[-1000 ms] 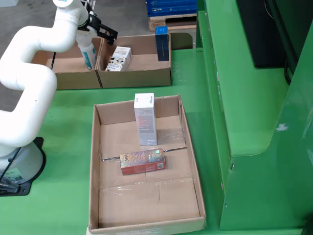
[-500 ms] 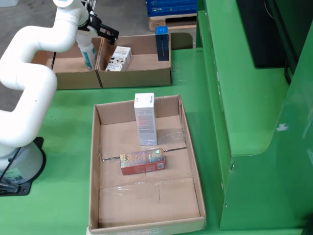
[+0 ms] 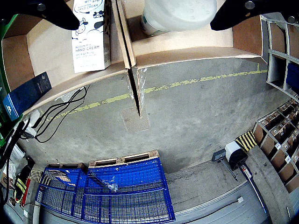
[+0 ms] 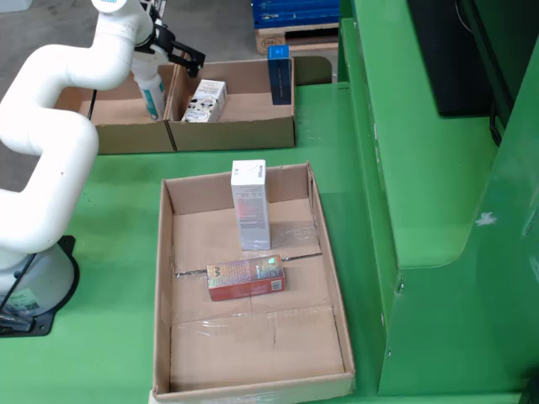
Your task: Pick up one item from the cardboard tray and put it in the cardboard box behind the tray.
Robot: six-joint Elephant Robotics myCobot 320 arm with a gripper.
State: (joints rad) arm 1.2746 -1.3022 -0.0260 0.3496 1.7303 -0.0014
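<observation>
Nothing has shifted since the earlier frames: your gripper (image 4: pixel 168 52) hangs at the upper left of the fixed view, spread open, its black fingers (image 3: pixel 44 11) standing clear on either side of the white bottle (image 4: pixel 152 91) already resting in the left bay of the cardboard box (image 4: pixel 253 130). In the wrist view the bottle (image 3: pixel 180 14) sits at top centre, just beside the divider, with the hand cream carton (image 3: pixel 91 37) in the next bay. If you lift away crooked, a finger could likely clip the bottle or divider and tip it; the cardboard tray (image 4: pixel 164 278) holds two more boxes.
</observation>
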